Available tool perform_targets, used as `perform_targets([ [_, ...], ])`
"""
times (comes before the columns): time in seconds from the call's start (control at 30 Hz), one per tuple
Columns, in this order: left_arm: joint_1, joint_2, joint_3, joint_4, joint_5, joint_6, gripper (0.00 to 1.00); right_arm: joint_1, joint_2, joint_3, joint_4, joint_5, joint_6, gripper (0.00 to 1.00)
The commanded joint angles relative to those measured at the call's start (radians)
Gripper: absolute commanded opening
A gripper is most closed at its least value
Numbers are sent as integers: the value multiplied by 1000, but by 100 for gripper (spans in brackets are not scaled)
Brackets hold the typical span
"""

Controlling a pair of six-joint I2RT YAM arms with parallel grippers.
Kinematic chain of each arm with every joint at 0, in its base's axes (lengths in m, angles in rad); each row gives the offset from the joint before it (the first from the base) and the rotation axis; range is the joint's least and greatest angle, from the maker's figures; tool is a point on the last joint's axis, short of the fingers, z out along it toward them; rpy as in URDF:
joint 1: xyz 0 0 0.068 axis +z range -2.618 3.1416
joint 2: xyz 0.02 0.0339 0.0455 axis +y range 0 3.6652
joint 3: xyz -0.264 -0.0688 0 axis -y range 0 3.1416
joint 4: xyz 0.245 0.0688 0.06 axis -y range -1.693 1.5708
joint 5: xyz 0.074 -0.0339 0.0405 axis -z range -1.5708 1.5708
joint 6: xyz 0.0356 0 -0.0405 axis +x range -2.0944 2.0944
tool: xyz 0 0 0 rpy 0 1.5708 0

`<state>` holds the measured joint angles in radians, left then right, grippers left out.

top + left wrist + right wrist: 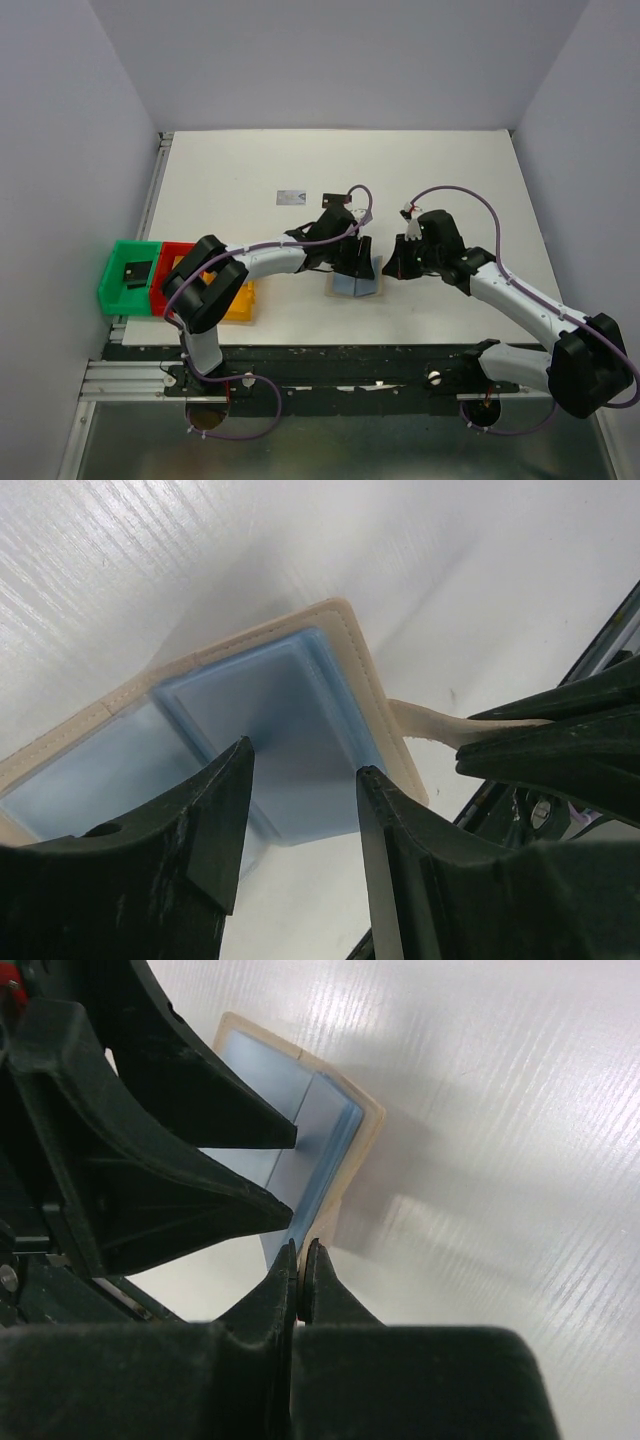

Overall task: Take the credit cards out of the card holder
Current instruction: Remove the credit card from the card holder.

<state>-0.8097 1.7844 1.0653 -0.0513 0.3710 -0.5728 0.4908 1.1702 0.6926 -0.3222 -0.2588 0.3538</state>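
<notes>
Tabletop (450, 180) of white board runs from the arms' rail back to a grey wall, with grey walls along its left and right edges. The left arm (270, 260) and right arm (520, 300) bend inward and meet near the middle. A green bin (115, 285), red bin (176, 250) and yellow bin (240, 305) crowd the near left edge.

The card holder (357, 287) lies open between the grippers, blue-grey inside up. The left gripper (305, 760) hangs over the panel nearest the tab, jaws apart. Whether they touch it cannot be told.

Farther back, a silver-grey card (291, 197) and a black card (333, 201) lie flat, side by side and apart, with bare board behind them and to the right.

The right gripper (303, 1248) has its jaws pressed together on the tan tab (425, 725) at the holder's right edge.
</notes>
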Motion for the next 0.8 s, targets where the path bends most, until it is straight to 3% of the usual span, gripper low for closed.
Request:
perform_targets([
  [0.0, -14, 21, 22, -27, -29, 19, 57, 0, -15, -8, 28, -28, -12, 0],
  [0.77, -42, 4, 33, -44, -64, 36, 67, -1, -15, -8, 29, -40, -15, 0],
])
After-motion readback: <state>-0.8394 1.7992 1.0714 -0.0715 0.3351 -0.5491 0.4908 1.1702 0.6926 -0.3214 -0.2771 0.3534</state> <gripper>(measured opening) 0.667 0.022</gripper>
